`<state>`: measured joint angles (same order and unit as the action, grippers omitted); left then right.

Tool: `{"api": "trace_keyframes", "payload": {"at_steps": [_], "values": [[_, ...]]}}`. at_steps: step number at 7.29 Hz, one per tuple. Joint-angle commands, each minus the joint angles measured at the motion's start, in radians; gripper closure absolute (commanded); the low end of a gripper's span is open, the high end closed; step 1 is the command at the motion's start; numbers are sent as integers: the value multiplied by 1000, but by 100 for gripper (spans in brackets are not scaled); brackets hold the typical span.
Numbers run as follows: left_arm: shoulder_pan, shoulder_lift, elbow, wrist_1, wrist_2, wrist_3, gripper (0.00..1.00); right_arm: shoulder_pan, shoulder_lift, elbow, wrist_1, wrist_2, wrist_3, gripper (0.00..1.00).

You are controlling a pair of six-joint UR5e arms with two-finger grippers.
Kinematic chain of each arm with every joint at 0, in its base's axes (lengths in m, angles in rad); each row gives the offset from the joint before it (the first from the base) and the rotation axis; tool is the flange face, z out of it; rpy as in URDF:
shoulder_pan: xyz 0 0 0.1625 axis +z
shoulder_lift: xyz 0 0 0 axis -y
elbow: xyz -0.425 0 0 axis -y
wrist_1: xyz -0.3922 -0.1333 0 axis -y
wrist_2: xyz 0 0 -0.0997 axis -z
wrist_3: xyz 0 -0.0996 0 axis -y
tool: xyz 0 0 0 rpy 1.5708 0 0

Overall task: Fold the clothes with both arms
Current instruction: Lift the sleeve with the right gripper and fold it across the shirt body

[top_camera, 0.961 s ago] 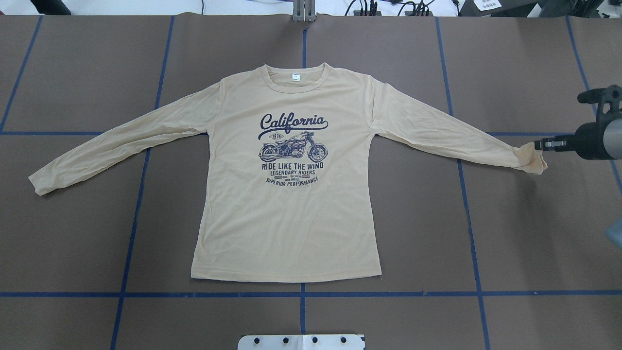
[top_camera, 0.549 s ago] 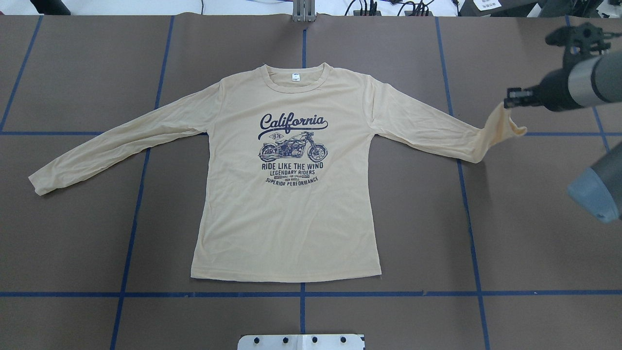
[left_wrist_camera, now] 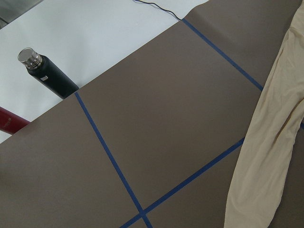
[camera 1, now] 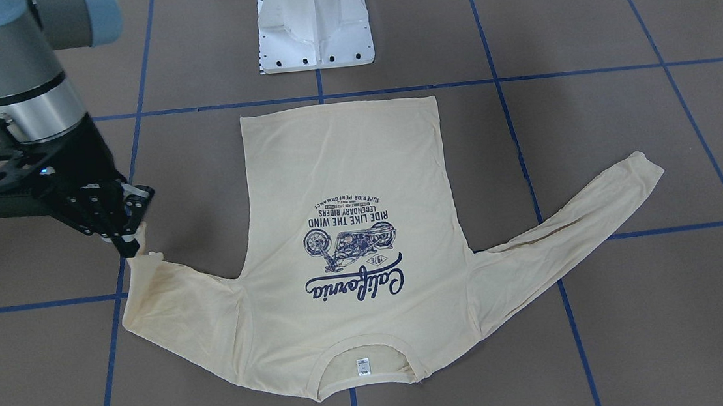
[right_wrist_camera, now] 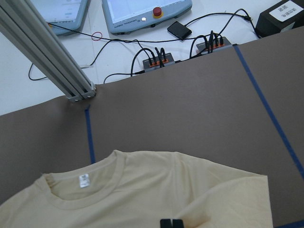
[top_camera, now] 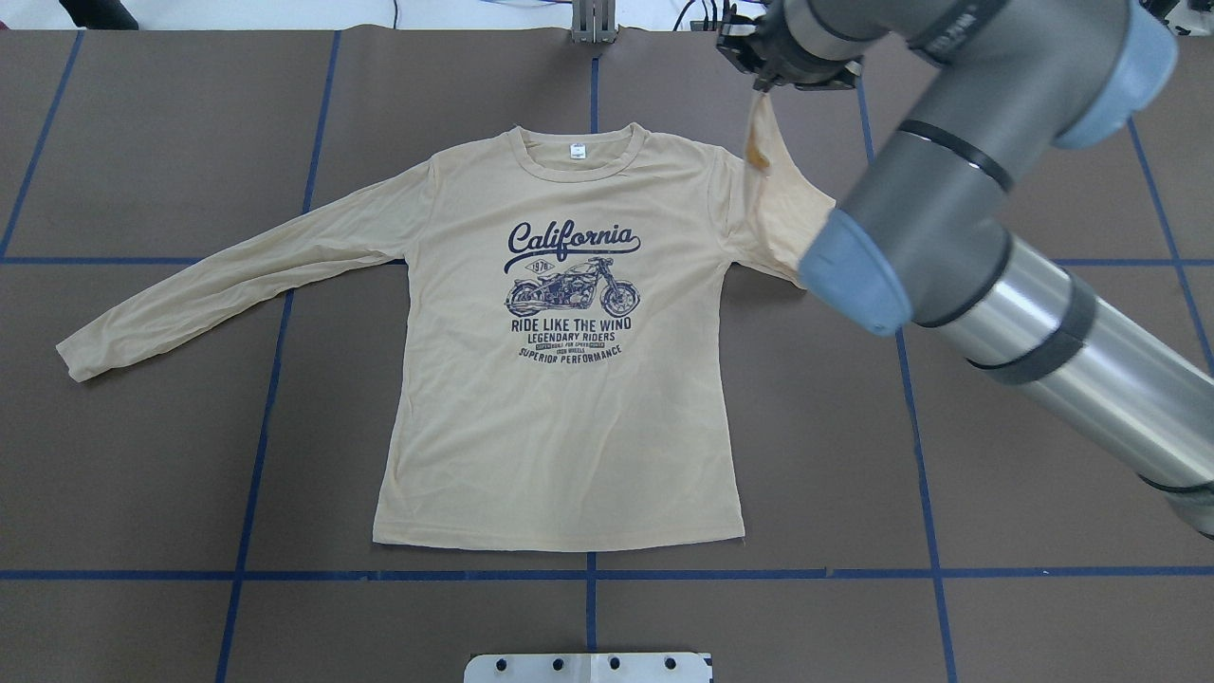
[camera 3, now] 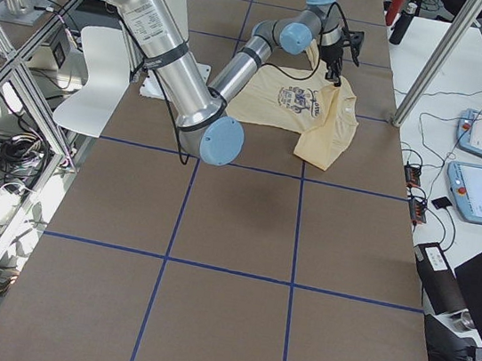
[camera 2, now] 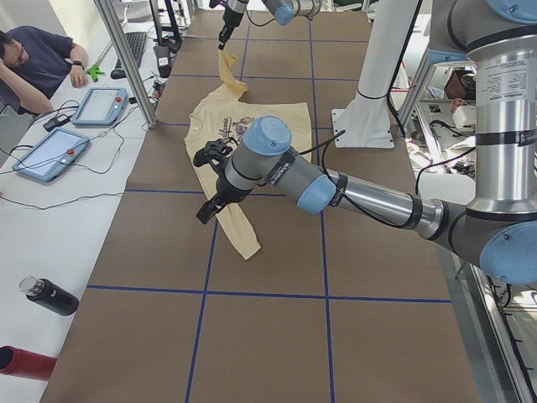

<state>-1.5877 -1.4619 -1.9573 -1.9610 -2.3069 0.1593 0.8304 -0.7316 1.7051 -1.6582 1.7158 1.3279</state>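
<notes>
The cream-yellow long-sleeved T-shirt [top_camera: 560, 427] lies flat, print up, collar at the far side; it also shows in the front-facing view [camera 1: 345, 165]. My right gripper [top_camera: 759, 83] is shut on the right sleeve's cuff and holds it raised near the right shoulder, so the right sleeve [top_camera: 773, 199] is doubled back. It shows in the front-facing view too [camera 1: 130, 246]. The left sleeve [top_camera: 237, 270] lies stretched out flat. My left gripper [camera 2: 205, 210] shows only in the exterior left view, above the left sleeve's end; I cannot tell its state.
The white pedestal base [camera 1: 314, 30] stands at the near edge. A black bottle [left_wrist_camera: 47, 76] and a red one [left_wrist_camera: 9, 124] stand beyond the table's far edge, toward the left. An aluminium post [right_wrist_camera: 52, 57], teach pendants [camera 2: 101, 105] and an operator [camera 2: 33, 63] are beyond the far edge.
My right gripper has lifted the right cuff off the table and carried it from the far right in toward the shirt's right shoulder. The sleeve has doubled back. The body and left sleeve have not moved.
</notes>
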Motion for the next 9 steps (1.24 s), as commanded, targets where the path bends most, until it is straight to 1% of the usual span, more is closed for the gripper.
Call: {"api": "trace_keyframes", "payload": {"at_steps": [1,2,3,4,5,6,7,9], "values": [[0,0,11,1,1,-3,0,-106,374,-401,-26,-125,179,100],[0,0,21,1,1,-3,0,-157,496,-559,-19,-184,244,100],[0,0,38,1,0,-1,0,-198,573,-661,-15,-230,293,100],[2,-1,52,-1,0,-1,0,-229,636,-765,12,-266,328,100],[2,-2,52,-1,0,-1,0,-246,685,-851,84,-269,355,100],[2,-5,55,-1,0,-3,0,-267,740,-933,134,-297,355,18],[2,-8,57,-1,-2,-4,0,-271,776,-961,153,-306,358,5],[2,-9,55,-1,-2,-6,0,-267,794,-961,155,-306,356,4]]}}
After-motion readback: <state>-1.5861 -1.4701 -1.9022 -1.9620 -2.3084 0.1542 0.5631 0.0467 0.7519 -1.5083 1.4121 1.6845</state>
